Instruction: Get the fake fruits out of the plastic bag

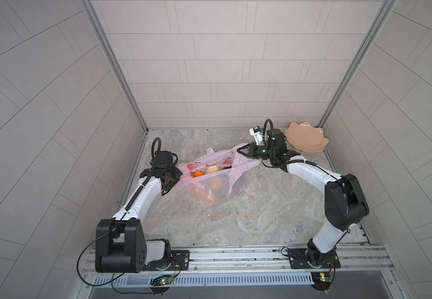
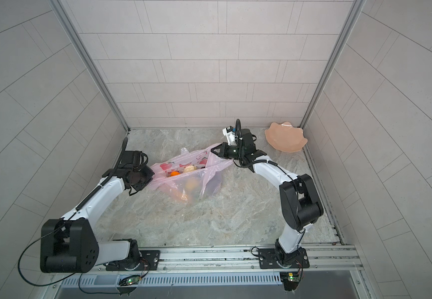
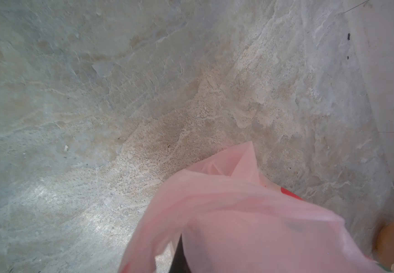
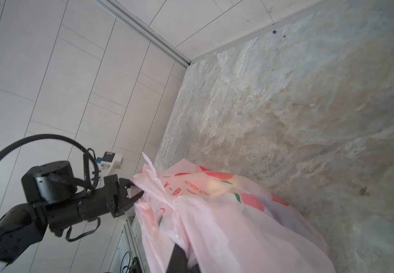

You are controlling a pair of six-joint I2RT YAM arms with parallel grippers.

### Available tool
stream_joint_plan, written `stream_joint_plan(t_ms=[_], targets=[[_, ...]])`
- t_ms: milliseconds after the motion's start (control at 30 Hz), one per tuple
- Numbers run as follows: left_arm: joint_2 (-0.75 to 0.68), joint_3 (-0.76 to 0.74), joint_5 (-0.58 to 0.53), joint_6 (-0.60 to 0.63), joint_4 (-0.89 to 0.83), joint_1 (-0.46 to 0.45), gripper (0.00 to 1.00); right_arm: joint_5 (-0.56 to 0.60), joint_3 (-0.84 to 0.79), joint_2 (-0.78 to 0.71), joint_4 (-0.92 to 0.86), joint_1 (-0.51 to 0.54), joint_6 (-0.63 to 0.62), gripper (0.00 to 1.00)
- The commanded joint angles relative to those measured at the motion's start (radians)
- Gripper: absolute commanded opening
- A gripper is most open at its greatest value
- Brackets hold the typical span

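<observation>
Two grips, one load. Stone-look table point(image 1: 235, 222) is bare across the front half; everything sits toward the back. Plastic bag point(image 1: 217, 181) is strung betw. the two grippers, mouth up and pulled into a long slit. Belly sags toward the table and looks to rest there, can't confirm. Peach dish point(image 1: 306, 139) sits in the back right corner, well apart from the bag.

Left gripper point(image 4: 139, 192): clenched on one bunched handle, clear in the right wrist view. Right gripper point(image 1: 238, 151): fingers pinched to a point on the other handle, film draped round them. Neither is free.

Fake fruits: all inside the bag, none on the table or dish. In both top views an orange fruit point(image 1: 198, 174) and a cream knobbly fruit point(image 1: 212, 169) lie at the mouth, nearer the L end. A yellow-orange lump point(image 1: 216, 185) and darker shapes show thru the film lower down; can't ID them.

Step, my read: spreading the mouth, nothing out yet. Doing it well:
- Keep tension even. Film is thin, so the handles will likely tear or slip if pulled apart harder.
- Both grips are busy, so either tip the bag or let one handle go. If one lets go, expect the mouth to fold over the fruit.
- If tipping, go low & slow toward the open front; round pcs will prob. roll.
- Take the two at the mouth first; the deep ones prob. need the belly lifted.
</observation>
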Motion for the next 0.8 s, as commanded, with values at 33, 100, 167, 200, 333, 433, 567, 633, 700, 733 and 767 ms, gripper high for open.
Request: stream_joint_plan(t_ms=[33, 100, 167, 200, 333, 433, 567, 633, 700, 733, 767], targets=[[-0.055, -0.027, -0.018, 0.021, -0.030, -0.061, 0.00, 0.131, 0.132, 0.015, -0.219, 0.026, -0.129, 0.27], [-0.085, -0.047, -0.021, 0.021, -0.039, -0.079, 0.00, 0.165, 0.131, -0.021, -0.270, 0.029, -0.161, 0.43], [-0.105, -0.062, -0.020, 0.020, -0.041, -0.088, 0.00, 0.193, 0.115, -0.060, -0.304, 0.030, -0.176, 0.54], [-0.109, -0.067, -0.020, 0.020, -0.039, -0.094, 0.00, 0.198, 0.110, -0.075, -0.319, 0.031, -0.184, 0.57], [-0.094, -0.066, -0.028, 0.022, -0.038, -0.128, 0.00, 0.238, 0.067, -0.148, -0.372, 0.044, -0.208, 0.65], [-0.081, -0.053, -0.046, 0.021, -0.042, -0.159, 0.00, 0.259, 0.028, -0.215, -0.394, 0.063, -0.224, 0.68], [-0.088, -0.042, -0.091, 0.016, -0.049, -0.196, 0.00, 0.279, -0.019, -0.289, -0.408, 0.101, -0.245, 0.72], [-0.093, -0.037, -0.113, 0.016, -0.059, -0.210, 0.00, 0.281, -0.039, -0.321, -0.407, 0.122, -0.252, 0.73], [-0.102, -0.038, -0.122, 0.014, -0.064, -0.215, 0.00, 0.287, -0.060, -0.342, -0.393, 0.143, -0.259, 0.74], [-0.107, -0.039, -0.124, 0.014, -0.064, -0.215, 0.00, 0.291, -0.072, -0.344, -0.373, 0.153, -0.254, 0.74], [-0.113, -0.041, -0.128, 0.014, -0.064, -0.216, 0.00, 0.306, -0.079, -0.337, -0.362, 0.160, -0.247, 0.73]])
